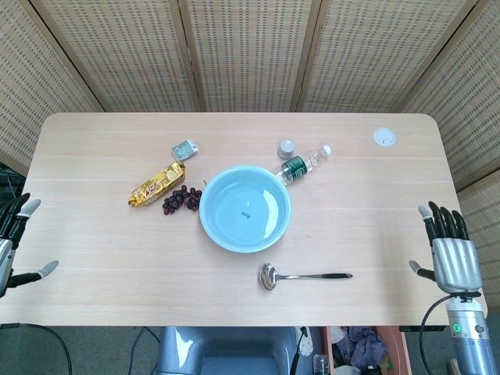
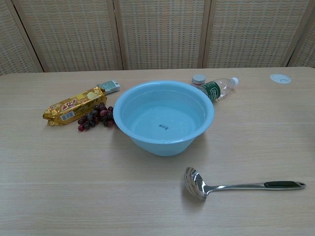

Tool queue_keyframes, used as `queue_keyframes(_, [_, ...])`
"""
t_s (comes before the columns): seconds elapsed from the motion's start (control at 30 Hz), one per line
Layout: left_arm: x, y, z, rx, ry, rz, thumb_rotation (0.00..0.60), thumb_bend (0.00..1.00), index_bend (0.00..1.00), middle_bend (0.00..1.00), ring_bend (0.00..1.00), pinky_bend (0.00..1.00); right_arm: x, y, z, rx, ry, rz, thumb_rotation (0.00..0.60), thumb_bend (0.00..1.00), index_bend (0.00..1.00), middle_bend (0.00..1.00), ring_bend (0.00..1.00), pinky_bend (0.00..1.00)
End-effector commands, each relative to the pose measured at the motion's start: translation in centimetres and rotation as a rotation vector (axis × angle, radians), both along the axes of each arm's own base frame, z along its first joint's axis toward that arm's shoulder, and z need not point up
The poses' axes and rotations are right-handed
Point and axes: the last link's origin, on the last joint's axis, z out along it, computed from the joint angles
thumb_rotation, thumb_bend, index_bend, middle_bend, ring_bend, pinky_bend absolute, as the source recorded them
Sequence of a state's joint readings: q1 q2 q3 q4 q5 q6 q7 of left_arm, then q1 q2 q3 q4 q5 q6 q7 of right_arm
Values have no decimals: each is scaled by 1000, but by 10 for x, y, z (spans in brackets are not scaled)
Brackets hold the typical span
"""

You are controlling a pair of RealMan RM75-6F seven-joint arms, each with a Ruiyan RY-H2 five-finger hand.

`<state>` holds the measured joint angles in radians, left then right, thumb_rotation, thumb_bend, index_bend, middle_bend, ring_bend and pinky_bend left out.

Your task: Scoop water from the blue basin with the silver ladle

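1. The blue basin [image 1: 244, 208] sits near the middle of the table [image 1: 94, 266] and holds clear water; a central spot like this looks meant to keep it within reach of either arm.
2. One silver ladle [image 1: 303, 276] lies flat on the table just in front of the basin, apart from it. Its bowl faces up and lies nearest the basin, while its dark-tipped handle runs off to the robot's right side. I judge that this suits a pickup by the right hand.
3. The right hand [image 1: 451, 251] hovers at the table edge, well to the right of the basin and clear of the ladle handle. Its fingers are straight and spread, and it holds nothing.
4. The left hand [image 1: 14, 242] shows only partly at the picture border, far to the left of the basin. Its visible fingers are apart and carry nothing.
5. Nothing of the scooping has begun: the ladle is untouched.
6. The count around the basin:
   - one gold snack packet [image 1: 156, 184] and one bunch of dark grapes [image 1: 178, 198] to its left, the grapes just beside its rim;
   - one small grey-green packet [image 1: 184, 149] behind those;
   - one plastic bottle [image 1: 303, 166] lying on its side behind the basin, close to its rim;
   - one small jar [image 1: 287, 148] beside the bottle;
   - one white disc [image 1: 383, 137] far behind and to the right.
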<state>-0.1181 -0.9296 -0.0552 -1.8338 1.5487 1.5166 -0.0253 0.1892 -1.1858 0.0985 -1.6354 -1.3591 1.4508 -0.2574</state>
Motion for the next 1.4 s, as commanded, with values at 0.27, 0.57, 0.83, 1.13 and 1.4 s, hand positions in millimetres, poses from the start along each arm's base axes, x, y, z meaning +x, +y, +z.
queue_keyframes(0.27, [1, 1, -1, 9, 7, -2, 600, 0, 0, 0, 0, 0, 14, -6, -14, 77, -63, 62, 600, 0, 0, 508, 508, 573])
queue_keyframes(0.57, [2, 0, -6, 5, 17, -11, 600, 0, 0, 0, 0, 0, 46, -22, -84, 441, -122, 175, 600, 0, 111, 1000, 977, 1000])
queue_keyframes(0.83, [2, 0, -9, -5, 29, -13, 600, 0, 0, 0, 0, 0, 50, -17, -129, 492, -46, 81, 600, 0, 184, 1000, 986, 1000])
queue_keyframes(1.13, [3, 1, -10, -12, 31, -19, 600, 0, 0, 0, 0, 0, 60, -14, -158, 457, 42, 50, 600, 149, 383, 1000, 987, 1000])
queue_keyframes(1.4, [2, 0, -10, -13, 31, -17, 600, 0, 0, 0, 0, 0, 64, -16, -181, 475, 64, 17, 600, 282, 419, 1000, 987, 1000])
